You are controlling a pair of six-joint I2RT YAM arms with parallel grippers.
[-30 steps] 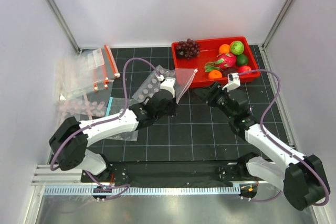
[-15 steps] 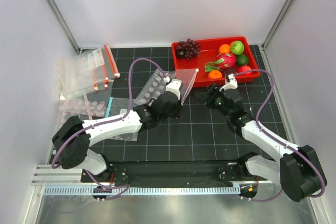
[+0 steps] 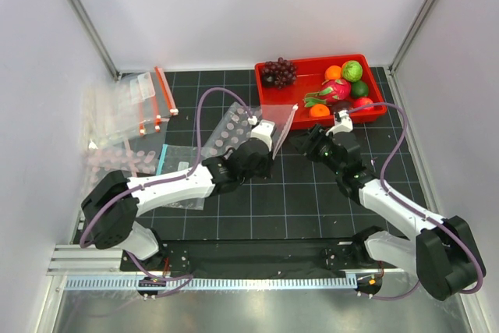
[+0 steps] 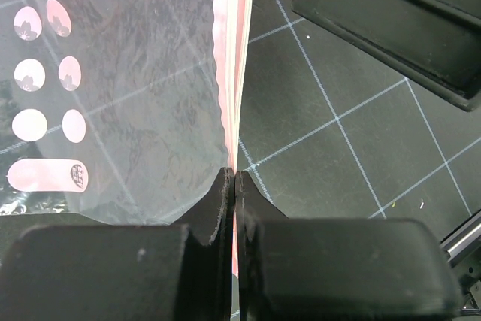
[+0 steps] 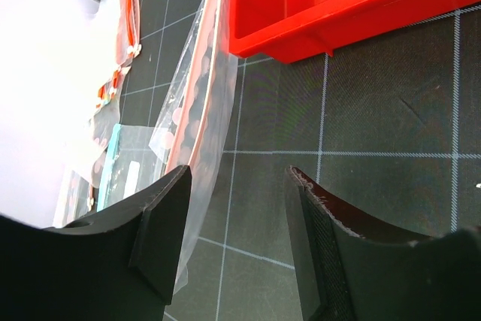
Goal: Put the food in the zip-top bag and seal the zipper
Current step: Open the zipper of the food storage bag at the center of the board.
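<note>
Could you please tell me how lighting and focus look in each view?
Top external: even, diffuse light, sharp throughout, only soft shadows. Left wrist: the zip-top bag is crisp with faint sheen, while the left gripper, shut on the zipper, is dark and soft. Right wrist: the white wall at upper left is washed out; the right gripper reads nearly black.

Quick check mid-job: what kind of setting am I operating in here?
Probably a lab robot test cell, not a kitchen: plain white walls on metal framing, a black gridded mat, and a red tray of toy fruit.
</note>
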